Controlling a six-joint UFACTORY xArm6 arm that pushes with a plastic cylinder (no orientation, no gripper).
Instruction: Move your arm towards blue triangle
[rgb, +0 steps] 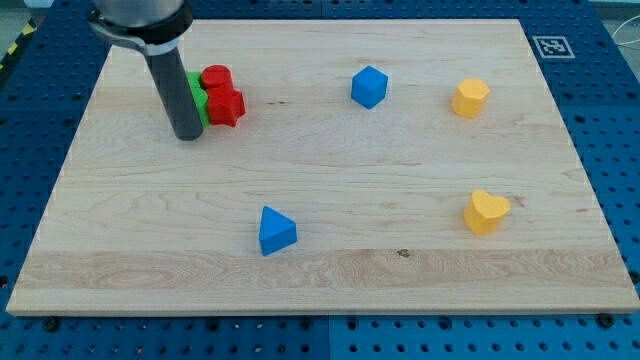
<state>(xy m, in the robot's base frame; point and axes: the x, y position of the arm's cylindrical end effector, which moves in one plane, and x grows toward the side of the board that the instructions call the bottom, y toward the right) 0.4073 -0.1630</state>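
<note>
My tip (187, 135) is planted on the counter (330, 280) in the upper left of the frame, and since the arm ends in a bare dark rod there are no fingers to open or close and it has hold of nothing. Just to the view's right of the rod, seemingly touching or all but touching it, sits a green block (198, 96), mostly hidden behind the rod so I can't make out its shape, and packed against that are two red blocks, a rounder one (216, 77) toward the view's top and a knobbier one (226, 106) just below it. The blue triangle (276, 231) lies well apart from my tip, down toward the view's bottom and a little to the view's right, in the lower middle-left of the frame, with one corner pointing up the frame. That diagonal, down and slightly right, is what the coming move turns on, and I judge the lane between tip and triangle to be bare wood, so nothing should be in the way provided I pull away from the green and red cluster rather than drag across it. Further out, a blue block with faceted sides (368, 87) sits upper middle, a yellow block (469, 98) upper right, and a yellow heart-shaped block (486, 212) lower right, all well clear of the path
</note>
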